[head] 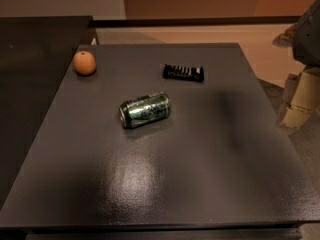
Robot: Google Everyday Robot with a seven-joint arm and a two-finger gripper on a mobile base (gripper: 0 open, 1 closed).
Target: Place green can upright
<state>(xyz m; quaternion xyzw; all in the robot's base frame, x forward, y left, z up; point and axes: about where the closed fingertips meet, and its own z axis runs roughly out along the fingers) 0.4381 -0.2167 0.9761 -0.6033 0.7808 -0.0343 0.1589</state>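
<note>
The green can (pixel 145 109) lies on its side near the middle of the dark table (pixel 200 174), its long axis running left to right and one silver rim facing left. My gripper (pixel 298 103) is at the far right edge of the view, beyond the table's right side and well apart from the can. It holds nothing that I can see. Part of the arm (pixel 308 34) shows above it.
An orange fruit (pixel 84 63) sits at the table's back left corner. A black ridged packet (pixel 183 72) lies behind the can to the right. A second dark surface (pixel 30 59) adjoins on the left. Tan floor lies behind.
</note>
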